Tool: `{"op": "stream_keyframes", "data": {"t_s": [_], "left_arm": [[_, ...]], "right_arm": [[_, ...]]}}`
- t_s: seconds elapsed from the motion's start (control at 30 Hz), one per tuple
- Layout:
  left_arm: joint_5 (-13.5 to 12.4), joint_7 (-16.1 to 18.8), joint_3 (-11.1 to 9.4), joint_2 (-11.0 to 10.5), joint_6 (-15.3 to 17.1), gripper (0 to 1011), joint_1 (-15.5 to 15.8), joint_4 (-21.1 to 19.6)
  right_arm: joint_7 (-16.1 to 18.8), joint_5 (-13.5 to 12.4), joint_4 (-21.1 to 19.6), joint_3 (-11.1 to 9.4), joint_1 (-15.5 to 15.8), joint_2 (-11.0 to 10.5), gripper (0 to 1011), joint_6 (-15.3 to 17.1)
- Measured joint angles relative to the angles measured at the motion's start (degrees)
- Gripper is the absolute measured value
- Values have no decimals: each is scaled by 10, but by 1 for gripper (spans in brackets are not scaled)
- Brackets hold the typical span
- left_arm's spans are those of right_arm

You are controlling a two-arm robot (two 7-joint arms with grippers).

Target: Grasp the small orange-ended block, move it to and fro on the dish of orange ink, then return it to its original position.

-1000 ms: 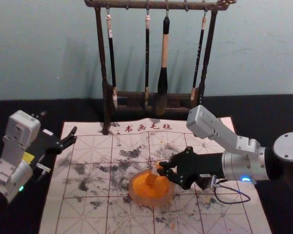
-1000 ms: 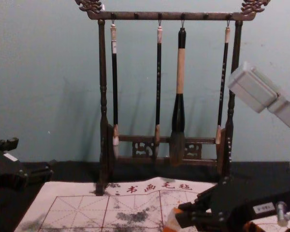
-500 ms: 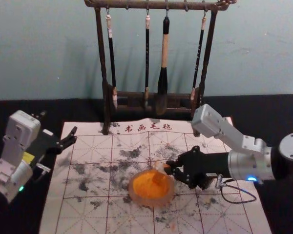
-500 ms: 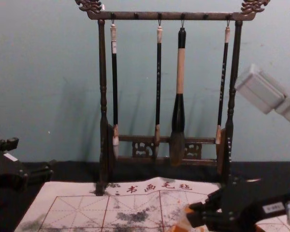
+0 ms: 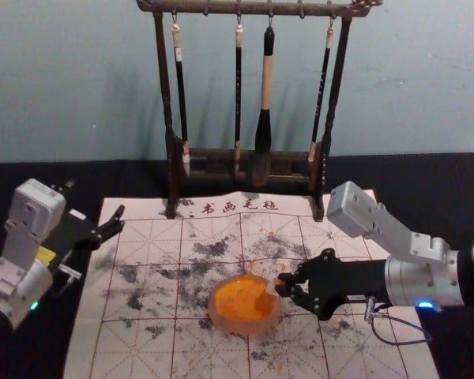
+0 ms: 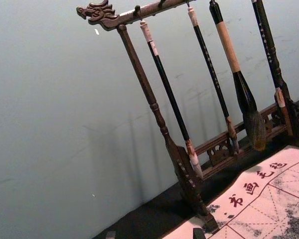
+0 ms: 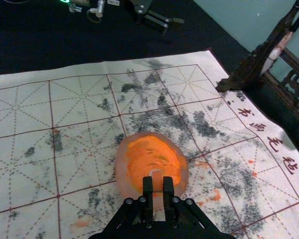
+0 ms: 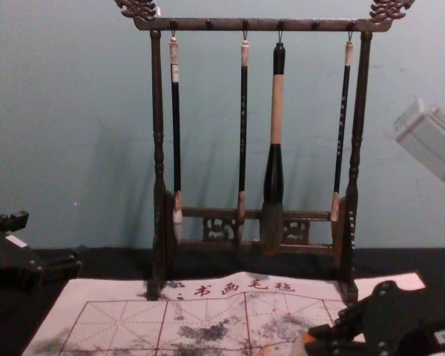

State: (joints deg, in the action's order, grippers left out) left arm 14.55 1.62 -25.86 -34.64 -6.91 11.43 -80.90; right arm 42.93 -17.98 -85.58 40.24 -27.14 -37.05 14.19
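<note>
My right gripper (image 5: 283, 286) is shut on the small block (image 5: 272, 290) at the right side of the round dish (image 5: 223, 322). Orange ink (image 5: 241, 297) covers the dish's inside. In the right wrist view, the block (image 7: 157, 182) is pinched between the two fingertips of the right gripper (image 7: 158, 188), over the orange ink near the dish's edge. The chest view has the right gripper (image 8: 320, 341) at the lower right with an orange bit of block (image 8: 305, 343) at its tips. My left gripper (image 5: 120, 222) stays parked at the left, open; its fingertips (image 6: 110, 235) stand apart.
A wooden rack (image 5: 172, 170) with several hanging brushes stands behind the dish, at the mat's far edge. The white gridded mat (image 5: 142, 347) bears black smudges and some orange specks. A cable (image 5: 407, 342) loops below the right arm.
The right gripper, block in hold, has shifted to the right and somewhat nearer, and the block now sits lower at the dish's right side. The left arm has not moved.
</note>
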Motion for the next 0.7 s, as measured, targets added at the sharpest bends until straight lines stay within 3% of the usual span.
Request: {"op": "stream_keyframes", "data": {"t_s": [0.27,0.7], "left_arm": [[0,0,0,0,0,1001,0,0],[0,0,0,0,0,1001,0,0]], "right_arm": [[5,-2,-6,4,4,1,95,-4],[10,1,16,18,-15,26,95,-6]]}}
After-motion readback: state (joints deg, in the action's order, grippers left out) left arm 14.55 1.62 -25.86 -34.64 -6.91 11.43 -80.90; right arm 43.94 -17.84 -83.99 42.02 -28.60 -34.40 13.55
